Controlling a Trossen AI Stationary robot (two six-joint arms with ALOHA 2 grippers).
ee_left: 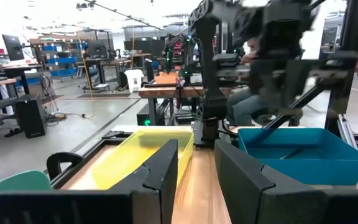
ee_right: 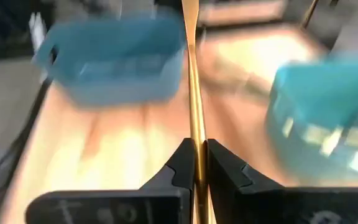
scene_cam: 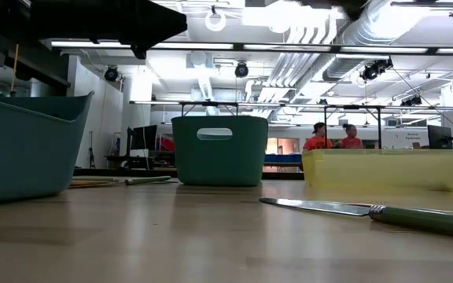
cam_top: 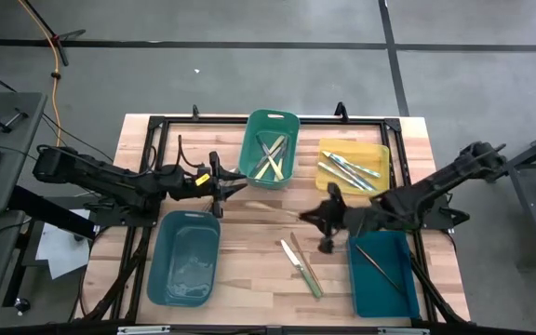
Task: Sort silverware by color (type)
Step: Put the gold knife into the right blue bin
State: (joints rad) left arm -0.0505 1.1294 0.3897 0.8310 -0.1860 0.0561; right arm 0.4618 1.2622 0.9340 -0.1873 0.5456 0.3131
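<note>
The right end effector (ee_right: 196, 163) is clamped on a thin gold-coloured utensil (ee_right: 191, 74), whose long axis runs straight out ahead of it toward the tabletop's left side. It hovers mid-tabletop, nearer the right edge. The green bin (cam_top: 270, 147) of pale-handled pieces lies toward the far edge. The left end effector (cam_top: 231, 182) waits beside that bin, fingers apart and empty.

Wood, plastic and metal on the table

The table (cam_top: 249, 256) is smooth pale wood; the bins (cam_top: 184, 256) look like matt plastic; the knife (scene_cam: 368, 211) has a shiny metal blade.
</note>
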